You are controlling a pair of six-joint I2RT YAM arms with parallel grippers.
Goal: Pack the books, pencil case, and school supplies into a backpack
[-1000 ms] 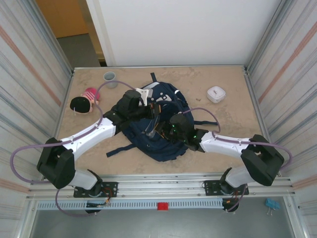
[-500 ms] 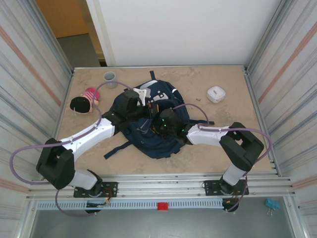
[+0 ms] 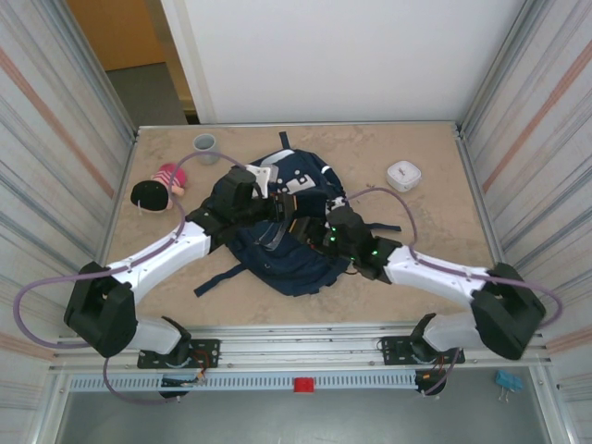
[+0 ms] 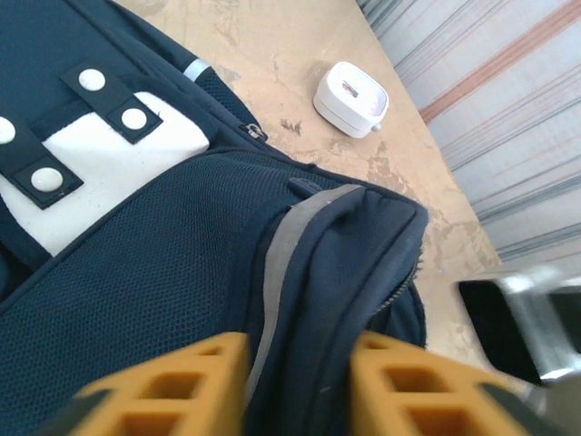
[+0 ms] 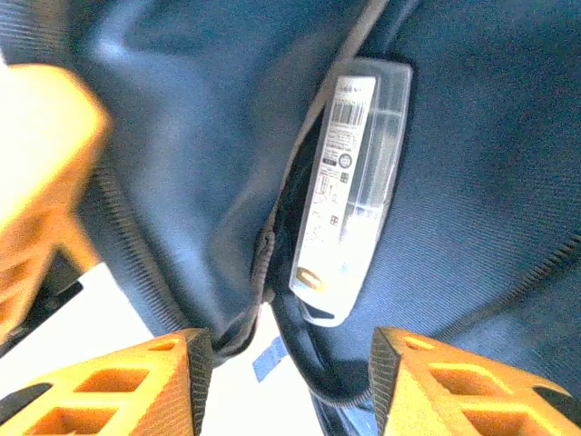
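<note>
The navy backpack point(image 3: 298, 264) lies in the middle of the table, white patches at its far end. My left gripper point(image 3: 280, 211) sits over its upper middle. In the left wrist view its orange jaws point(image 4: 300, 386) are open, astride a raised fold of the backpack point(image 4: 136, 272) with a grey stripe. My right gripper point(image 3: 317, 229) meets it from the right, open point(image 5: 286, 381), above a dark edge of the backpack's point(image 5: 481, 182) opening. A clear plastic case point(image 5: 354, 191) with a barcode label lies in that opening. The books are out of view.
A small white box point(image 3: 404, 175) point(image 4: 351, 97) sits on the table at the back right. A grey cup point(image 3: 204, 143) stands at the back left, with a pink-striped and black item point(image 3: 155, 192) near the left wall. Striped walls close in both sides.
Both grippers have opened. The right arm has stretched out and its gripper risen slightly over the backpack. The backpack slid a little toward the back left a second ago.
</note>
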